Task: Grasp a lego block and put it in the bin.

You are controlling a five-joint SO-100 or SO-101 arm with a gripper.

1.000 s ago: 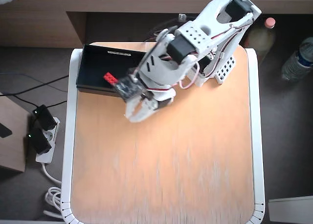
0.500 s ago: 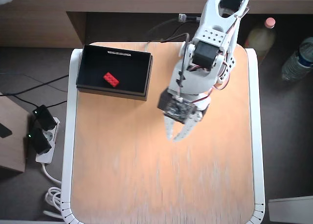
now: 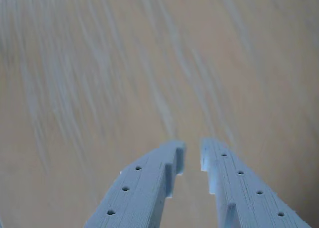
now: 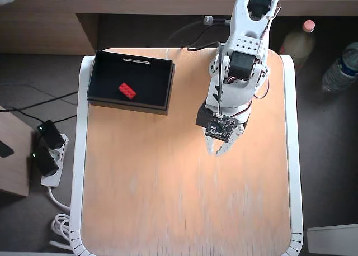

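Lying inside the bin (image 4: 162, 80) in the overhead view, toward its middle and turned at a slant to the walls: the lego block (image 4: 127, 90), bright red against the dark floor, touching none of the rims. Black, shallow and rectangular, with a thin pale strip along the far long rim, set at the upper left corner of the table (image 4: 168, 211) in that view. Well apart from it, to the right and a little lower in the same view: the gripper (image 4: 218, 152), at the end of the white arm (image 4: 240, 66) reaching down the picture from the top edge, above bare light wood. Fingers drawn close, tips nearly meeting, only a narrow slit left, nothing pinched. Seen from the wrist view as two pale grey fingers (image 3: 144, 188) with small round holes along them, rising from the bottom edge, the gripper (image 3: 192, 156) showing the same thin gap at the tips over streaked, blurred wood grain. Beyond the table on the left of the overhead view, a power strip (image 4: 50, 158) with black plugs on the dark floor; at the upper right, a bottle with a pink cap (image 4: 299, 41) and a clear bottle (image 4: 341, 69).
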